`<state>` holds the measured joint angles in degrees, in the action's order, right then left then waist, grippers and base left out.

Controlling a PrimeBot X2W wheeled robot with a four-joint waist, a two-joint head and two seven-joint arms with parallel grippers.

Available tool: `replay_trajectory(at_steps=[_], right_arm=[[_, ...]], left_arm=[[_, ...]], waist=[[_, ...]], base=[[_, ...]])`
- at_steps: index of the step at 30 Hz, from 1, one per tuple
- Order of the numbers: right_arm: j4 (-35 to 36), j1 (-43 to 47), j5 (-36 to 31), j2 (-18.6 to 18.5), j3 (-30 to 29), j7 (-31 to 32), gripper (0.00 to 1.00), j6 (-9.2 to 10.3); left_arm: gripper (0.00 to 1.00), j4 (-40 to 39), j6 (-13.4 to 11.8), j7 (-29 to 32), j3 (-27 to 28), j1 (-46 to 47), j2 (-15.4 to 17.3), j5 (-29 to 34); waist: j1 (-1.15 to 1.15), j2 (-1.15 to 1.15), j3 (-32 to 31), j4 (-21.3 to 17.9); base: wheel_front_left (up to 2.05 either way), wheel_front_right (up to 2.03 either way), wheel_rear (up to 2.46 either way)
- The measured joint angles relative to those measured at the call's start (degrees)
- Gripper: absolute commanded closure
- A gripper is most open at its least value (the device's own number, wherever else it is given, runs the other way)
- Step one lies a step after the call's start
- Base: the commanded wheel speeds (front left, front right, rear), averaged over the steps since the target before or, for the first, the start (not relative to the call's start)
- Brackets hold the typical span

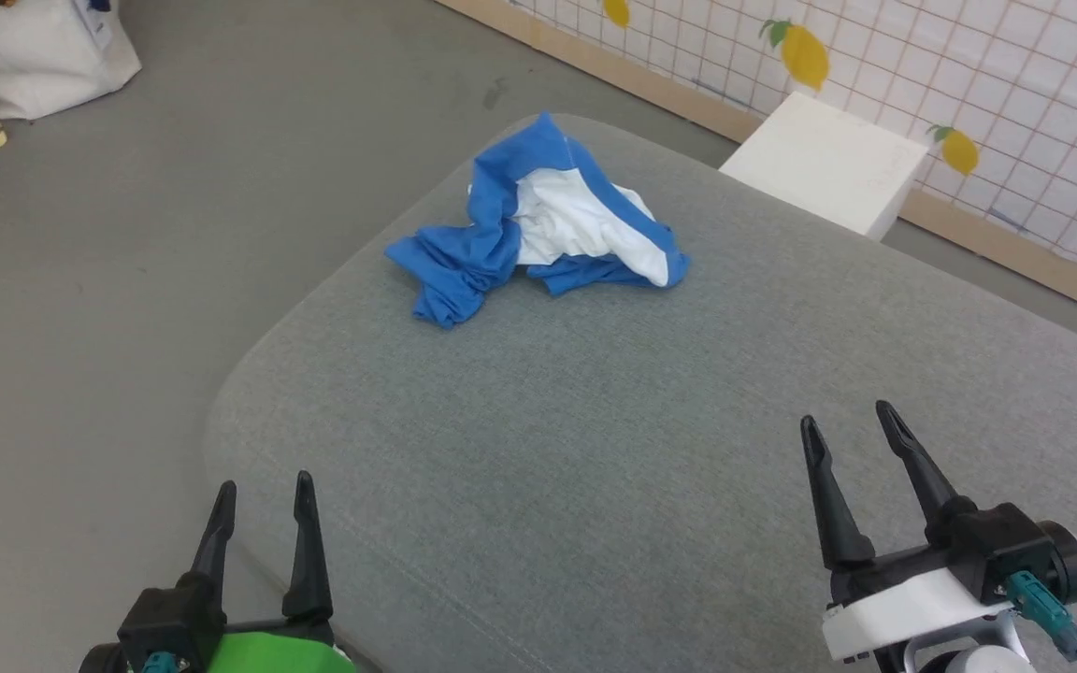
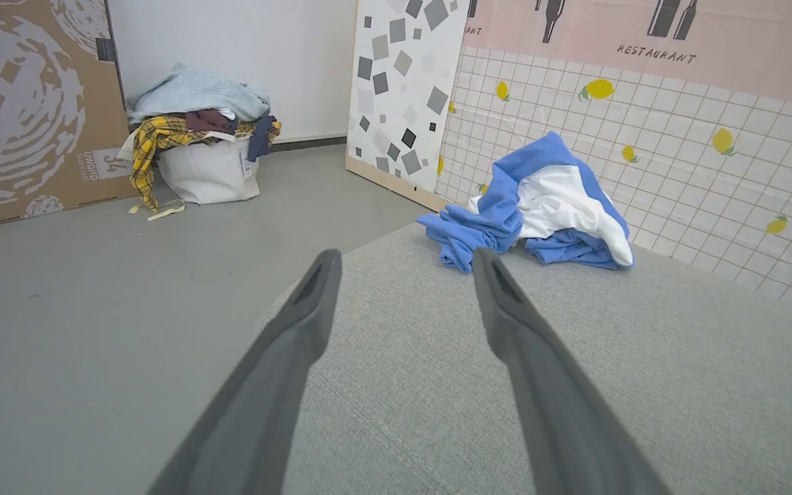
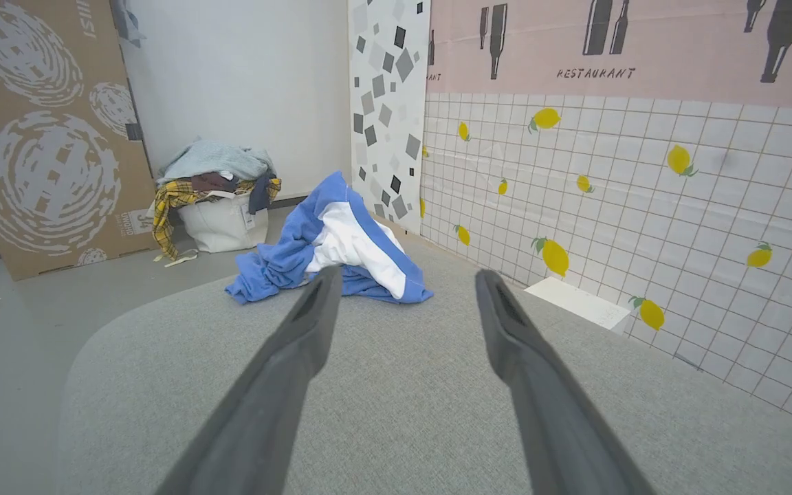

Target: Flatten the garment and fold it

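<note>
Nothing of the task looks done yet. The T-shirt point(image 1: 538, 224) lies crumpled in a heap in the upper middle of the head view, with blue sleeves and sides bunched around a patch of white body. Flattening and every fold are left to do.

The left gripper point(image 1: 265, 481) sits at the lower left and the right gripper point(image 1: 847, 415) at the lower right. Both have their jaws spread and hold nothing, well apart from the shirt.

The heap rests on a grey fabric-covered table point(image 1: 595, 467), close to its far rounded edge. A pull toward the upper left could drag cloth off onto the floor point(image 1: 174, 206). The broad bare stretch toward the bottom of the frame seems the better room for spreading.

A white box point(image 1: 828, 168) stands just past the table at the upper right, by the tiled wall point(image 1: 987, 84). A laundry bag point(image 1: 34, 56) sits in the upper left corner, well clear.
</note>
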<state>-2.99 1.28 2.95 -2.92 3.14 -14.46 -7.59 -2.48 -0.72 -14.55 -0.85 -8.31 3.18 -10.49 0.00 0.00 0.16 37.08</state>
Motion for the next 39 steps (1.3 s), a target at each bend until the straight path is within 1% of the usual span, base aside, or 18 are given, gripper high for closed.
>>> replay_trajectory(at_steps=[10,12,14,17,20,23,24,27,29,32,34,38,39], right_arm=[[-0.04,-0.01,0.08,0.01,0.05,-0.21,0.00,0.00],[-0.02,-0.01,0.07,0.01,0.02,-0.21,0.00,0.00],[0.01,-0.02,-0.02,0.01,0.00,-0.22,0.00,0.00],[0.42,-0.34,-0.81,0.02,0.10,-0.23,0.00,0.00],[1.37,-1.32,-2.10,0.01,0.30,-0.14,0.00,0.00],[3.32,-2.98,-3.52,0.02,0.58,0.99,0.00,0.00],[4.95,-3.97,-4.54,0.04,0.80,1.98,0.00,0.00],[7.58,-5.04,-6.17,0.10,1.21,3.59,0.00,0.00],[9.37,-5.53,-7.12,0.09,1.19,4.71,0.00,0.00],[12.45,-6.13,-8.67,0.07,1.27,6.56,0.00,0.00],[14.56,-6.51,-9.92,0.07,1.69,7.90,0.00,0.00],[18.69,-8.10,-11.91,0.09,2.15,9.94,0.00,0.00],[19.50,-8.43,-12.43,0.08,2.23,10.35,0.00,0.00]], left_arm=[[0.00,0.29,0.15,-0.16,0.09,-0.05,0.00,-1.20],[0.00,0.08,0.07,-0.16,0.04,-0.02,0.00,-3.03],[0.00,-0.91,-0.34,-0.18,0.11,0.38,0.00,-6.33],[0.00,-1.91,0.51,-0.18,0.34,2.44,-0.01,-6.16],[0.00,-3.57,1.98,-0.15,0.40,7.44,0.70,-6.02],[0.00,-5.11,3.58,2.02,0.19,13.61,2.63,-6.30],[0.00,-5.55,4.74,4.70,0.14,18.61,4.39,-7.11],[0.00,-5.57,5.84,9.59,0.30,25.71,6.92,-9.92],[0.00,-4.67,6.48,11.61,0.60,31.00,8.53,-12.11],[0.00,-0.21,7.25,15.24,0.66,38.77,11.79,-14.96],[0.00,4.13,7.43,17.38,0.47,43.02,14.27,-16.50],[0.00,10.39,7.76,19.19,-0.86,48.68,18.31,-18.60],[0.00,11.54,7.79,19.36,-1.24,49.85,18.89,-19.19]], waist=[[0.00,0.00,0.75,-0.22],[0.00,0.00,0.95,-0.29],[0.00,0.00,1.28,-0.36],[0.00,0.00,2.14,-0.58],[0.00,0.00,3.37,-0.94],[0.00,0.00,5.00,-1.41],[0.00,0.00,6.38,-1.82],[0.00,0.00,8.57,-2.44],[0.00,0.00,10.14,-2.85],[0.00,0.00,12.75,-3.44],[0.00,0.00,14.75,-3.91],[0.00,0.00,18.68,-5.12],[0.00,0.00,19.56,-5.42]], base=[[0.00,0.00,0.00],[0.00,0.00,0.00],[0.00,0.00,0.00],[0.00,0.00,0.00],[0.00,0.00,0.00],[0.00,0.00,0.00],[0.00,0.00,0.00],[0.00,0.00,0.00],[0.00,0.00,0.00],[0.00,0.00,0.00],[0.00,0.00,0.00],[0.00,0.00,0.00],[0.00,0.00,0.00]])
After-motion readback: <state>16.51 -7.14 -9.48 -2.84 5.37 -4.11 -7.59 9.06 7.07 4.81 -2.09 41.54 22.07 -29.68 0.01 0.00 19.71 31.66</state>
